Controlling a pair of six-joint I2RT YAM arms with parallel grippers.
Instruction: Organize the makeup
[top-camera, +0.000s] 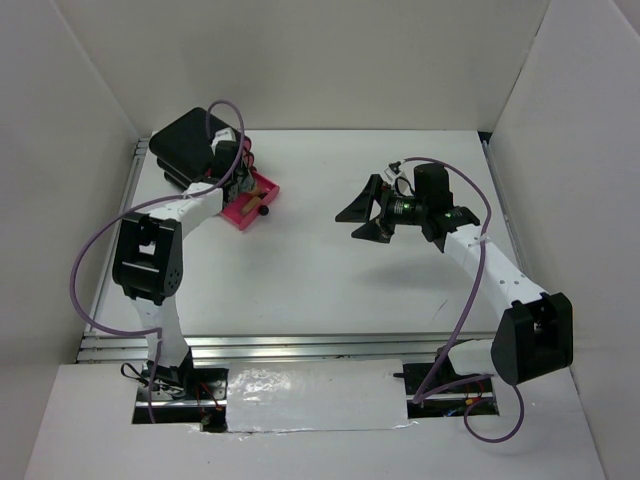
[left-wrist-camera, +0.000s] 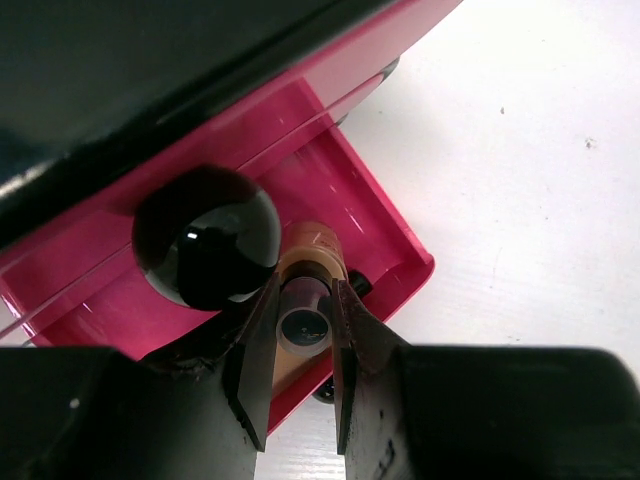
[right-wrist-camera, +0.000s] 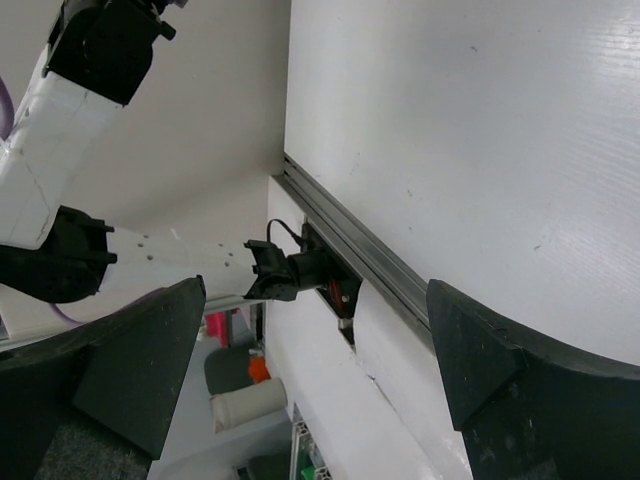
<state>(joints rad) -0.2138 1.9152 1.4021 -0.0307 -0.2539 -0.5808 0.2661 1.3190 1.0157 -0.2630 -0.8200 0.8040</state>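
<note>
- the left gripper (left-wrist-camera: 306, 300) is at the open pink drawer (left-wrist-camera: 385, 225) of the black box (top-camera: 185, 140), at the far left of the table (top-camera: 330, 280).
- its jaws are clamped on a tan bottle (left-wrist-camera: 316, 245), one finger on each side; the bottle's near end faces the wrist camera.
- the bottle is inside the drawer's outline, near the front right corner; whether it rests on the drawer floor i cannot tell.
- a round black knob shows just left of the bottle, close to the left finger.
- a small dark part shows just right of the bottle; too hidden to name.
- the right gripper (top-camera: 368, 215) hangs over the middle of the table, well apart from the box, jaws spread wide with nothing between them.
</note>
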